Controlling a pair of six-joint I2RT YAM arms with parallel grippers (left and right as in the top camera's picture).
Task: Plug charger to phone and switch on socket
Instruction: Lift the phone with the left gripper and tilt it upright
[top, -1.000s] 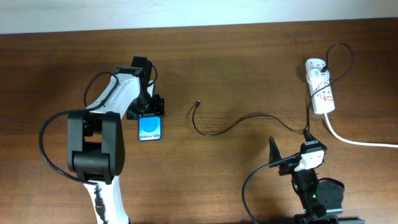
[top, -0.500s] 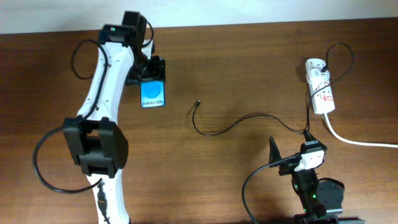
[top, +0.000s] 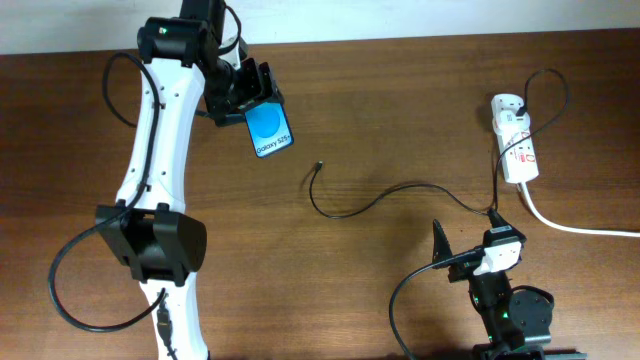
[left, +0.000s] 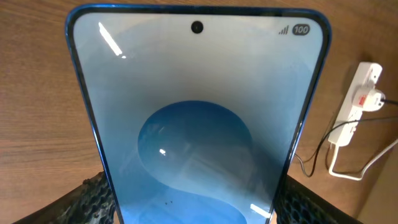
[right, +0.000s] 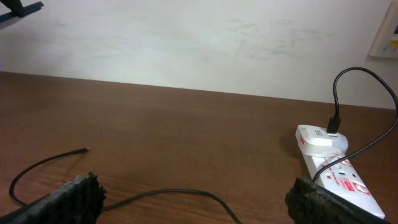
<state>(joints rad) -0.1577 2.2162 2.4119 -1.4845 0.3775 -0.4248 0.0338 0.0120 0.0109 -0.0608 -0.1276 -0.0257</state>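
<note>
My left gripper (top: 247, 95) is shut on the phone (top: 270, 131), a blue-framed smartphone with a bright blue screen, and holds it tilted above the table at the back left. The phone fills the left wrist view (left: 199, 118) between my fingers. The charger, a thin black cable (top: 375, 200), lies on the table with its connector tip (top: 318, 166) to the right of the phone; it also shows in the right wrist view (right: 81, 150). Its other end sits in the white adapter on the socket (top: 517, 150), a white power strip at the far right. My right gripper (top: 470, 255) is open and empty near the front edge.
The thick white cord (top: 570, 225) of the strip runs off the right edge. The strip shows in the right wrist view (right: 336, 168) and left wrist view (left: 357, 106). A pale wall stands behind the table.
My left gripper has lifted the phone and carried it toward the back and right, tilting it. The right arm and cable have not moved.
</note>
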